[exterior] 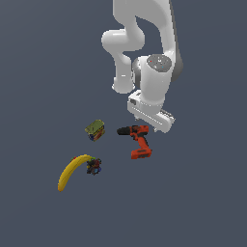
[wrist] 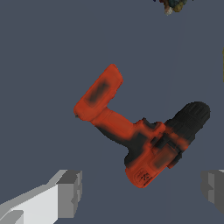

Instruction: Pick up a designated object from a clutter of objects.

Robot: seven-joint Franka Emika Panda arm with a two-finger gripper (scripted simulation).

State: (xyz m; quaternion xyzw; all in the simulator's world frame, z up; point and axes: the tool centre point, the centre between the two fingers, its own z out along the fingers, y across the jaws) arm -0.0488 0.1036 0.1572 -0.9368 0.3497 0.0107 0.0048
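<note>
Lying on its side on the dark grey floor [exterior: 202,202], the red-orange drill [exterior: 139,140] sits close to the middle of the exterior view. Its black chuck points toward nine o'clock and its blocky battery base lies toward five o'clock. Just off the drill at about one o'clock hangs the white arm [exterior: 144,53], whose wrist block is close to the drill's upper edge in this view; the small tips of the gripper's fingers are visible from this camera. At nine o'clock from the drill, a short way off, rests the small olive-green box [exterior: 95,129]. Farther out, toward seven or eight o'clock, the curved yellow banana [exterior: 71,172] arcs across the floor, and the tiny dark multicoloured item [exterior: 94,166] touches or nearly touches the banana's upper end.

In the wrist view the drill fills the centre, with its battery base toward ten o'clock and the chuck toward three o'clock. The gripper [wrist: 144,192] is spread wide: one grey fingertip [wrist: 70,194] shows near seven o'clock and the other near four o'clock, with bare floor between them. Neither pad touches the drill; its motor housing lies just beyond the gap, nearer the four o'clock finger. A scrap of the multicoloured item peeks in at the frame edge near one o'clock, well apart from the drill.
</note>
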